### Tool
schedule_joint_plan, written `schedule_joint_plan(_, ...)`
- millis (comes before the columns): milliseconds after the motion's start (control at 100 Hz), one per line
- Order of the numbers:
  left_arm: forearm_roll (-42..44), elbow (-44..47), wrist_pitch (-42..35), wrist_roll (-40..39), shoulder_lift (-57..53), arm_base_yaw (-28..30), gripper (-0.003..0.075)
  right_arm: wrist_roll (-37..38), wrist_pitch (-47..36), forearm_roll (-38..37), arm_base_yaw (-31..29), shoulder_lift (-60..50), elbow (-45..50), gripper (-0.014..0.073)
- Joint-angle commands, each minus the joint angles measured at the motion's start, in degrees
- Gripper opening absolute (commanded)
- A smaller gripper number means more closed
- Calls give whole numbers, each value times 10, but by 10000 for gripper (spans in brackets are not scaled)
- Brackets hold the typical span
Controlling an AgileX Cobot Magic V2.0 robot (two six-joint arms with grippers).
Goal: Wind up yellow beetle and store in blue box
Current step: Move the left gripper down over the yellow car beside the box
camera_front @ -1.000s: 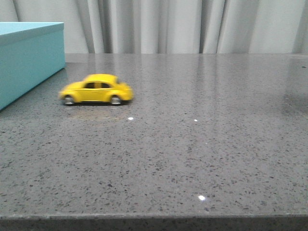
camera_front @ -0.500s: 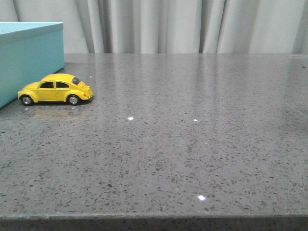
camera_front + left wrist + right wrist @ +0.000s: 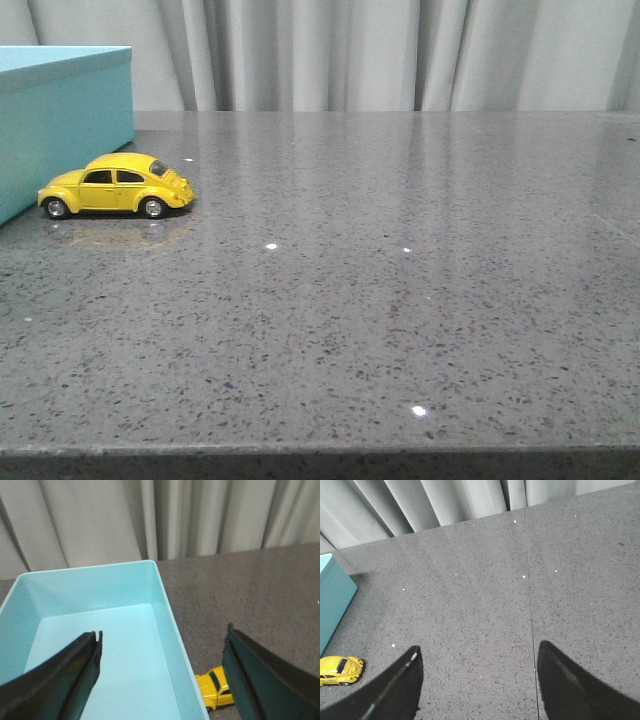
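- Yellow beetle (image 3: 116, 186), glossy and rounded, stands on its wheels on the grey speckled bench (image 3: 400, 300), just beside the wall of the blue box (image 3: 60, 120).
- Both the left end effector (image 3: 162, 675) and the right end effector (image 3: 477, 680) are spread wide and grasp nothing.
- Smooth paint and free wheels could let the toy roll or slip when it is pinched.
- Matte box walls are close, so a finger could hit them.

A grey speckled stone worktop (image 3: 400, 300) carries two things at its far left: the blue box (image 3: 55, 120), open-topped, and the yellow beetle (image 3: 116, 186) on its wheels just right of it, its nose seemingly touching the box wall.
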Motion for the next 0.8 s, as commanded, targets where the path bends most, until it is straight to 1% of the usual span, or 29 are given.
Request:
schedule_joint_plan(0, -6, -66, 9, 65, 49, -26, 493, -6, -48, -9, 0, -8, -14, 490)
schedule_joint_plan(90, -6, -121, 66, 144, 106, -52, 493, -7, -43, -9, 0, -8, -14, 490)
schedule_joint_plan(340, -6, -272, 222, 283, 276, -102, 493, -7, -45, -9, 0, -8, -14, 490)
schedule_joint_plan(490, -6, -342, 276, 358, 364, -113, 493, -7, -49, -9, 0, -8, -14, 490)
schedule_joint_plan(580, -7, -375, 311, 371, 410, -113, 493, -7, -51, -9, 0, -8, -14, 490)
schedule_joint_plan(660, -6, -388, 328, 372, 440, -113, 493, -7, -52, -9, 0, -8, -14, 490)
schedule_joint_plan(790, -6, -392, 338, 421, 472, -113, 493, -7, -53, -9, 0, -8, -14, 490)
